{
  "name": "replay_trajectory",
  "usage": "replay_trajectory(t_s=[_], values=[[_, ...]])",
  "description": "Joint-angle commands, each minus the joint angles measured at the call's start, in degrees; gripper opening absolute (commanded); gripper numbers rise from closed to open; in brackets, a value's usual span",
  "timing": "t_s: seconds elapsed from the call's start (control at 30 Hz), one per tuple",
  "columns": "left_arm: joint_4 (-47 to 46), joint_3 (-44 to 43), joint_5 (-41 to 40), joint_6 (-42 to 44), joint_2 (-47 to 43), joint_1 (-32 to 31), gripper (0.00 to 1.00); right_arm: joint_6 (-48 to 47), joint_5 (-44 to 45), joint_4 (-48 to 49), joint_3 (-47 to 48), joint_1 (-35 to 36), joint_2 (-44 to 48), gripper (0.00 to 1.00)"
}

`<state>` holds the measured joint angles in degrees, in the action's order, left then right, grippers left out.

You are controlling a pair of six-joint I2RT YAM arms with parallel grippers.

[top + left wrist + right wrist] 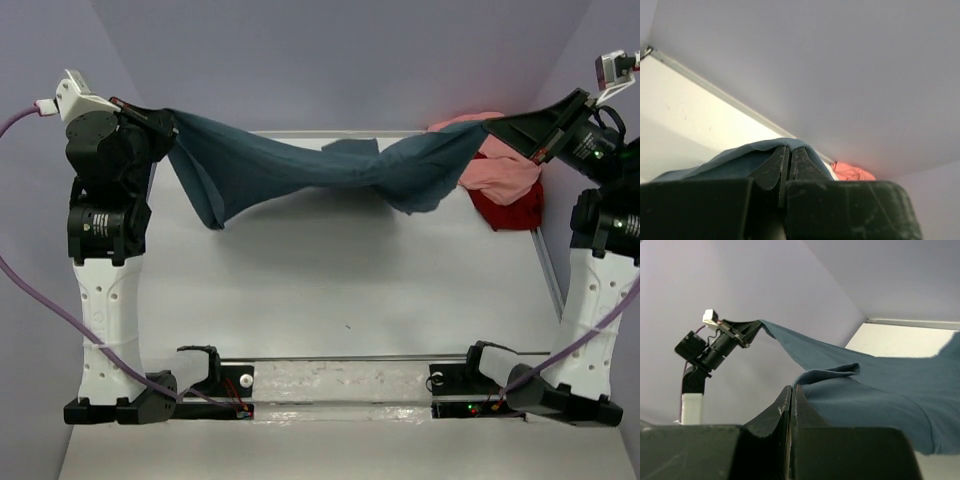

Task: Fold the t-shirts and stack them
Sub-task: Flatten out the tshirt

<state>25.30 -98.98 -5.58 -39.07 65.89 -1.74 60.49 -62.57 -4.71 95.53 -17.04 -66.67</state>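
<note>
Teal shirt (pixel 290 165) sags twisted, soft and creased.

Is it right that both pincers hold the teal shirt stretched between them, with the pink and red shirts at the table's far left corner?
Wrong corner: the pink shirt and red shirt lie at the table's far right, as the top external view shows. The left pincer and right pincer do hold the teal shirt stretched between them.

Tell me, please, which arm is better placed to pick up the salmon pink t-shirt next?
Right, probably: the right gripper hangs beside the salmon pink t-shirt at the far right; the left gripper is far left. Both are shut on the teal t-shirt, which must go down first.
</note>
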Motion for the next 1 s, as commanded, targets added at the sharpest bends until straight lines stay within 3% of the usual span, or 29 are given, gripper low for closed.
replay_trajectory(t_s=[0.0,0.17,0.3,0.47,0.57,0.7,0.97], values=[[8.96,-5.25,2.24,0.66,-4.27,0.33,0.00,-0.71,-2.91,-7.66,5.09,0.16,7.16,0.00],[20.64,-15.95,-0.64,2.76,-7.26,0.42,0.00,-10.45,-3.97,-26.45,21.68,0.16,8.67,0.00],[22.16,-18.36,-4.42,3.47,-9.37,0.33,0.00,-16.18,-1.69,-29.56,24.79,0.16,8.93,0.00],[19.79,-12.65,-11.72,3.47,-14.73,0.42,0.00,-27.06,11.65,-38.78,26.38,0.16,10.68,0.00],[20.31,-8.87,-13.31,3.30,-15.61,0.33,0.00,-33.30,29.01,-48.97,27.17,0.16,11.04,0.00],[21.28,-2.98,-12.96,2.95,-16.23,0.42,0.00,-37.28,43.87,-57.68,23.67,0.16,12.53,0.00],[17.51,7.82,-8.48,3.21,-15.70,0.33,0.00,-41.94,60.79,-63.67,14.37,0.16,15.60,0.00]])
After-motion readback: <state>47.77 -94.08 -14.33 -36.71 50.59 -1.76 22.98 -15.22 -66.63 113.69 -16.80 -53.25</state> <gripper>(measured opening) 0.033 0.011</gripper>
